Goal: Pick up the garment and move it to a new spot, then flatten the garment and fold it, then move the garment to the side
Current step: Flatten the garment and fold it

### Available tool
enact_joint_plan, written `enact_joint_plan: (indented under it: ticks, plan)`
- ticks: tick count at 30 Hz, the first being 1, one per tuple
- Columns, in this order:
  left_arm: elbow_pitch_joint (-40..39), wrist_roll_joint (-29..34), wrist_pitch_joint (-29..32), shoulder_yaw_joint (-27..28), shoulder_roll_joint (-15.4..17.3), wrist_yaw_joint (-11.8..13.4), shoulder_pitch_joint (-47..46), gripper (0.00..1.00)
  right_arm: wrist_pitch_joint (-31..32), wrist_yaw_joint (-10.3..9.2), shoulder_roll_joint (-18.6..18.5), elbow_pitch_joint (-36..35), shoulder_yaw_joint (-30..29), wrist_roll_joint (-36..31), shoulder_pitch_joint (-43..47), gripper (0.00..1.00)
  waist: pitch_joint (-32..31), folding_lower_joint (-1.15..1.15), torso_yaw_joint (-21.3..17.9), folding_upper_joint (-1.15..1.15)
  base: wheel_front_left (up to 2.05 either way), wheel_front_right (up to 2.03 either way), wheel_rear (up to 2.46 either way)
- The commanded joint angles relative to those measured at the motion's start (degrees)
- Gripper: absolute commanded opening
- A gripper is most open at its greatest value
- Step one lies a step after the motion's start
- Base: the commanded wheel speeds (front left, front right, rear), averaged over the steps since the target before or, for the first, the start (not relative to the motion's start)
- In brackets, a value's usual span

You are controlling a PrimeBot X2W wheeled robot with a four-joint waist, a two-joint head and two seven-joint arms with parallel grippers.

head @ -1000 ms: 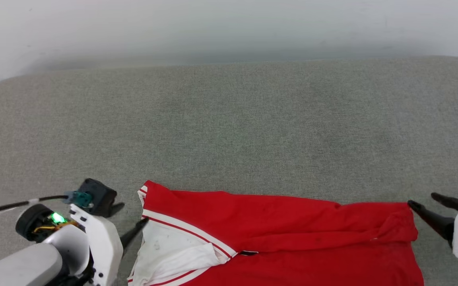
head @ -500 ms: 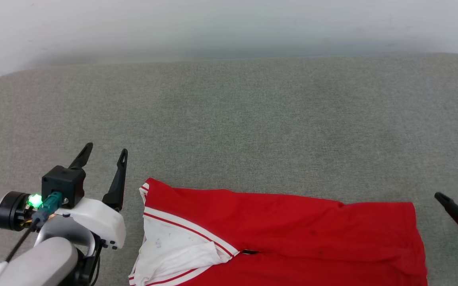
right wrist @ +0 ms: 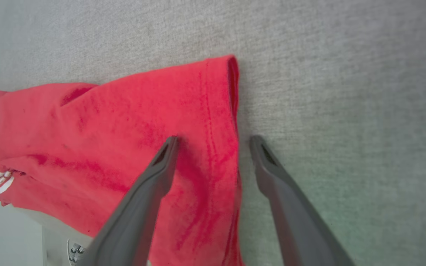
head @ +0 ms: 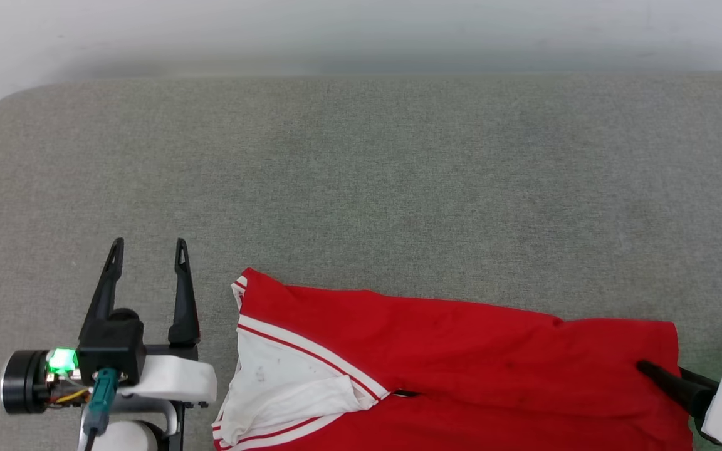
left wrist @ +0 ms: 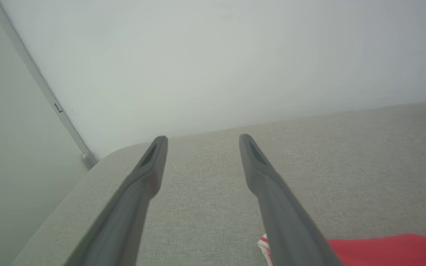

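The garment (head: 461, 351) is a red shirt with a white, red-striped sleeve, lying folded along the near edge of the grey padded surface (head: 361, 175). My left gripper (head: 148, 245) stands open to the left of the sleeve, fingers pointing away and clear of the cloth. In the left wrist view the left gripper (left wrist: 202, 137) has nothing between its fingers, and the garment (left wrist: 383, 251) shows at the lower right. My right gripper (head: 660, 368) is open at the shirt's right hem. The right gripper (right wrist: 213, 139) straddles the garment's (right wrist: 124, 122) hem edge, one finger over red cloth and one over grey.
A pale wall (head: 361, 31) runs behind the surface. The surface's rounded left corner (left wrist: 98, 162) drops off well beyond my left gripper. Bare grey padding stretches beyond the garment to the far edge.
The left gripper has swung from pointing at the sleeve to pointing away from me. The right gripper drew back right, then came in over the hem. The camera has shifted a little.
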Motion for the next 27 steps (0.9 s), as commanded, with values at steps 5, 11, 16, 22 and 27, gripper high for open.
enact_joint_plan:
  ticks: [5, 11, 16, 22, 27]
  plan:
    - [-1.17, 6.03, -0.18, 6.01, -5.63, -1.68, 5.29, 1.0, 3.66, -0.01, 4.37, 0.03, 3.3, 2.48, 2.59, 1.0, 0.42, 0.0, 0.85, 0.0, 0.0, 0.0, 0.0]
    - [-1.43, 12.14, -0.18, 11.26, -11.9, -3.39, 9.5, 1.0, 5.19, -0.01, 6.49, -0.75, 5.05, 3.98, 2.44, 1.0, 0.4, 0.0, 1.25, 0.0, 0.0, 0.0, 0.0]
    - [-1.27, 15.89, -0.19, 14.57, -16.42, -5.72, 12.52, 1.0, 5.74, -0.01, 5.93, -1.23, 5.69, 3.85, 2.32, 0.0, 0.08, 0.0, 1.46, 0.0, 0.0, 0.0, 0.0]
    - [-0.47, 19.8, -0.19, 17.43, -20.25, -8.34, 14.81, 1.0, 4.5, -0.03, 3.66, -1.39, 3.97, 3.56, 1.33, 0.0, -0.64, 0.0, 1.5, 0.0, 0.0, 0.0, 0.0]
    - [0.29, 21.85, -0.19, 19.27, -22.38, -10.32, 16.08, 1.0, 4.39, -0.03, 1.36, -2.19, 2.0, 4.15, 0.17, 0.0, -1.77, 0.0, 1.24, 0.0, 0.0, 0.0, 0.0]
